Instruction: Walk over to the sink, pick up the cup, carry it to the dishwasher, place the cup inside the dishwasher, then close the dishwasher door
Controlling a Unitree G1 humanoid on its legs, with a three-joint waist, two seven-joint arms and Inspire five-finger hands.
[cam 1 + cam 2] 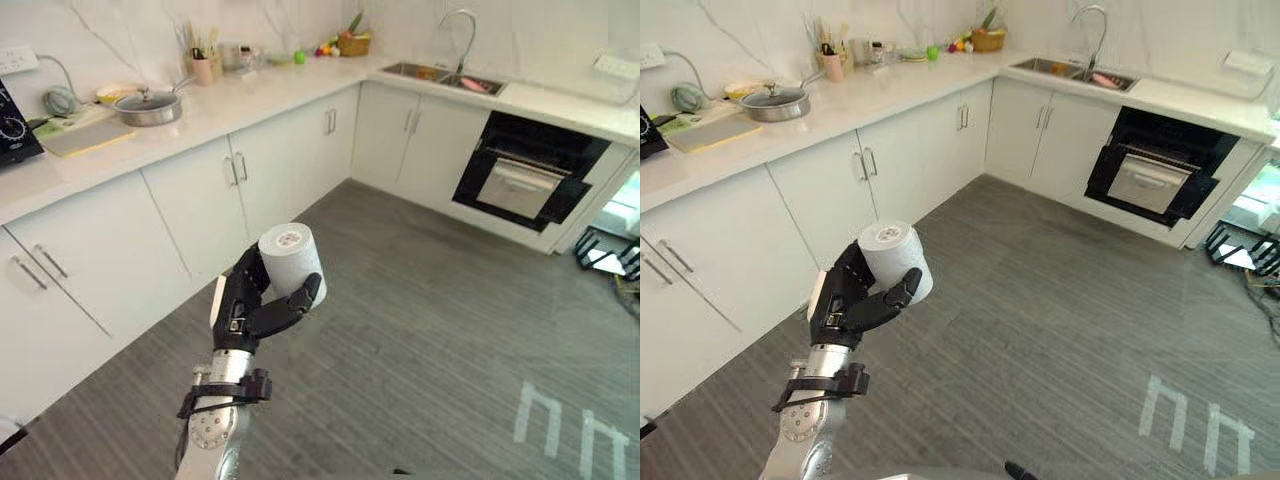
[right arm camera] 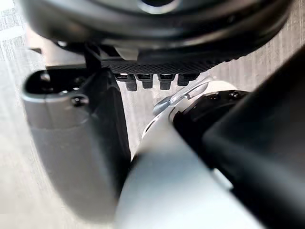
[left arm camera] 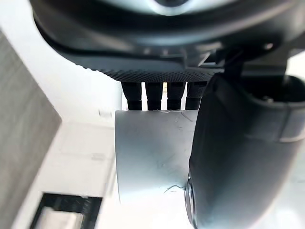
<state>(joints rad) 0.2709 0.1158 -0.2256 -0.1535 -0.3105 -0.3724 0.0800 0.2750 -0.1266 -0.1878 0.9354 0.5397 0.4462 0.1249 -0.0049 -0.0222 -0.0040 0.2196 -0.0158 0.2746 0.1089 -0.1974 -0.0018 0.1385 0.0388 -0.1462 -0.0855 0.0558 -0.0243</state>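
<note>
My left hand (image 1: 245, 305) is raised over the grey floor, shut on a pale grey cup (image 1: 290, 258). Fingers and thumb wrap its side, and its round end faces up towards me. The left wrist view shows the cup (image 3: 152, 157) pressed between the fingers and the thumb. The sink (image 1: 440, 75) with its curved tap is set in the far counter, right of the corner. Right of the sink, under the counter, sits a dark appliance (image 1: 525, 170) with its door open. My right hand (image 2: 157, 28) hangs over the floor, fingers relaxed and holding nothing.
White cabinets (image 1: 200, 215) run along the left and far sides under a pale worktop. On it stand a lidded pan (image 1: 148, 105), a utensil pot (image 1: 203, 68) and a fruit basket (image 1: 352, 43). Open grey floor (image 1: 440, 330) lies between me and the appliance.
</note>
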